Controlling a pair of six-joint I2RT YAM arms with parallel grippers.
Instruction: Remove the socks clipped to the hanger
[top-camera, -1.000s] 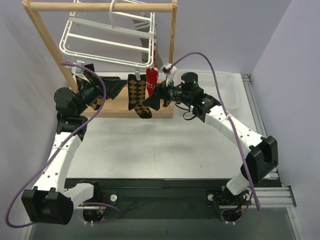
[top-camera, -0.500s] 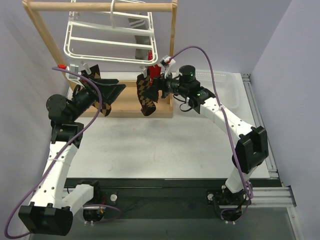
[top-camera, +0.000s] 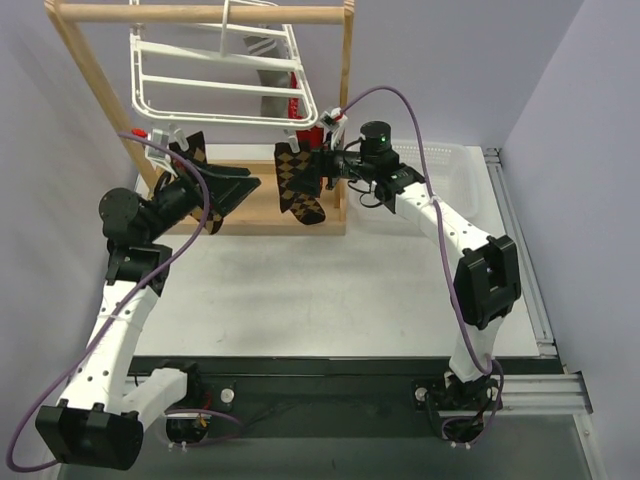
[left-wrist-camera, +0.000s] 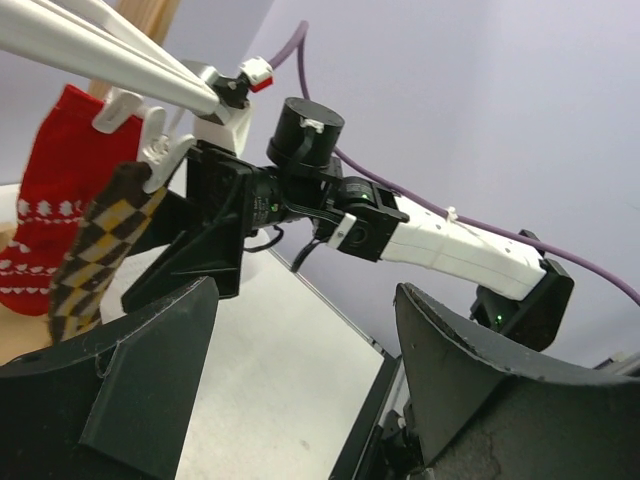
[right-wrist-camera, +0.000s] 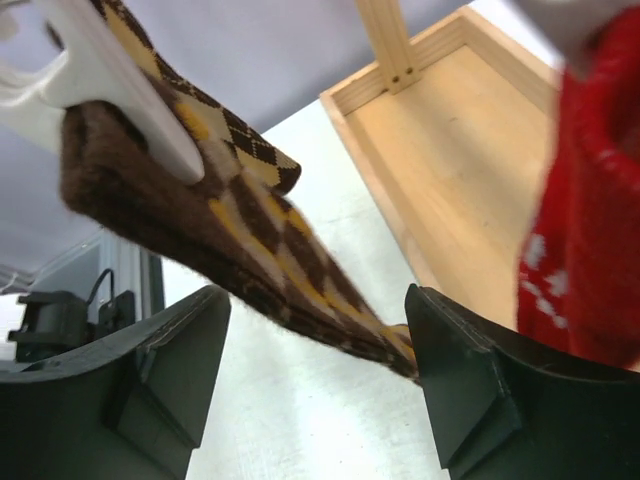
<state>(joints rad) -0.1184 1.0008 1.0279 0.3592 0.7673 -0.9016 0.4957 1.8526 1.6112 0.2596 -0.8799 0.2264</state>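
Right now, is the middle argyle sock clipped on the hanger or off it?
Clipped on: a white hanger clip pinches the argyle sock at its cuff.

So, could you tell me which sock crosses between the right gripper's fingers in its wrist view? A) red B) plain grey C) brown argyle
C: the brown argyle sock, hanging from a white clip, runs between the fingers of the open right gripper.

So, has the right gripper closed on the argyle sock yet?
No, the right gripper stands wide open, with the argyle sock hanging between its fingers, held by the white clip.
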